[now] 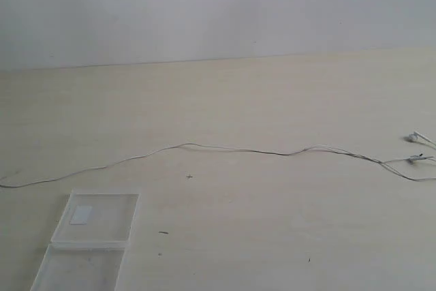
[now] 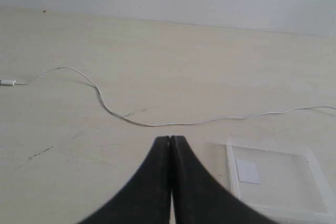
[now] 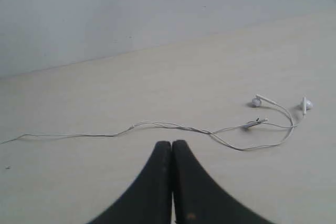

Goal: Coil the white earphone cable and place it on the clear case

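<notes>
The white earphone cable (image 1: pixel 225 147) lies uncoiled on the bench (image 1: pixel 272 223), stretched in a long shallow wave across almost the full width of the exterior view. The clear case (image 1: pixel 109 223) lies open and flat on the bench at the lower left of that view, nearer the camera than the cable and apart from it. Its two halves sit one behind the other, and the far half carries a small white label (image 1: pixel 82 214). At the right end of the cable, the wire splits into thin branches that curve in a loose loop and end in two earbuds (image 3: pixel 256 101), which lie near each other without touching. A small remote (image 3: pixel 254 124) sits on one branch beside the loop. At the opposite end, the left wrist view shows the plug (image 2: pixel 7 82) lying flat on the bench, well apart from the case. The left tool (image 2: pixel 170 140) is closed, with its two black jaws pressed together and nothing between them; the cable runs across just ahead of its tip, and the case lies just beside it. The right tool (image 3: pixel 171 144) is likewise closed and empty, with the cable passing just ahead of its tip and the earbuds off to one side. A plain pale wall (image 1: pixel 204 11) rises behind the far edge of the bench
</notes>
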{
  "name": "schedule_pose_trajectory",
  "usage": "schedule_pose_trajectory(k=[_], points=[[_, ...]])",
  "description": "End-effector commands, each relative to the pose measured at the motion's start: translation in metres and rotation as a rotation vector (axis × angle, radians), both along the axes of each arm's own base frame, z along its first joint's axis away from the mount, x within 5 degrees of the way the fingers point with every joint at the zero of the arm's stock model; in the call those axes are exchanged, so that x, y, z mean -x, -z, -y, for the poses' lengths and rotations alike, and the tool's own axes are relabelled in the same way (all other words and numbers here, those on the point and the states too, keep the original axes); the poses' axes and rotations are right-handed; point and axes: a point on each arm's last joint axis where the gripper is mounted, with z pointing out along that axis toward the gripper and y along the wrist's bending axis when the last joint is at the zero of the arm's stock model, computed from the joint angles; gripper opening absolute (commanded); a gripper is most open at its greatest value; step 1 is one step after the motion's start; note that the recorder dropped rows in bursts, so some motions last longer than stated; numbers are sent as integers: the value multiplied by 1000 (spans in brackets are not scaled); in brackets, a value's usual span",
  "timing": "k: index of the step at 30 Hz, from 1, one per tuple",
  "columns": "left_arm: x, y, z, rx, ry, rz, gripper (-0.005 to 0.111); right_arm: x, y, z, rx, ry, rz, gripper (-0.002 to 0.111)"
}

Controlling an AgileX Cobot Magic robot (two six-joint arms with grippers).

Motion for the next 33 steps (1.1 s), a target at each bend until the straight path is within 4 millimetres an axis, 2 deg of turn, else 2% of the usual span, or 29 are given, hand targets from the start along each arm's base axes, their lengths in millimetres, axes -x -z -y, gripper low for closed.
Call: schedule_pose_trajectory(k=[1, 2, 4, 8, 11, 14, 16, 17, 19, 20, 22, 23, 26, 27, 30, 33], points=[[0, -1, 0, -2, 5, 10, 0, 0, 1, 0, -8, 6, -4, 0], [0, -1, 0, -2, 5, 10, 0, 0, 2, 0, -26, 4, -6, 0], [0, -1, 0, -2, 5, 10, 0, 1, -12, -1, -53, 1, 30, 0], [0, -1, 0, -2, 5, 10, 0, 10, -59, 0, -72, -2, 169, 0], [0, -1, 0, -2, 5, 10, 0, 22, -98, 1, -112, -11, 288, 0], [0, -1, 0, -2, 5, 10, 0, 36, -129, 2, -164, -27, 385, 0], [0, -1, 0, -2, 5, 10, 0, 48, -154, 3, -222, -44, 508, 0], [0, -1, 0, -2, 5, 10, 0, 54, -167, 4, -241, -45, 643, 0], [0, -1, 0, -2, 5, 10, 0, 66, -186, 6, -257, -50, 776, 0], [0, -1, 0, -2, 5, 10, 0, 65, -192, 6, -257, -50, 776, 0], [0, -1, 0, -2, 5, 10, 0, 38, -207, 2, -198, -42, 608, 0], [0, -1, 0, -2, 5, 10, 0, 25, -216, 0, -109, -36, 568, 0], [0, -1, 0, -2, 5, 10, 0, -19, -245, -7, 331, -55, 451, 0], [0, -1, 0, -2, 5, 10, 0, -35, -252, -11, 401, -97, 399, 0], [0, -1, 0, -2, 5, 10, 0, -93, -252, -32, 377, -218, 215, 0], [0, -1, 0, -2, 5, 10, 0, -129, -240, -45, 343, -270, 92, 0]])
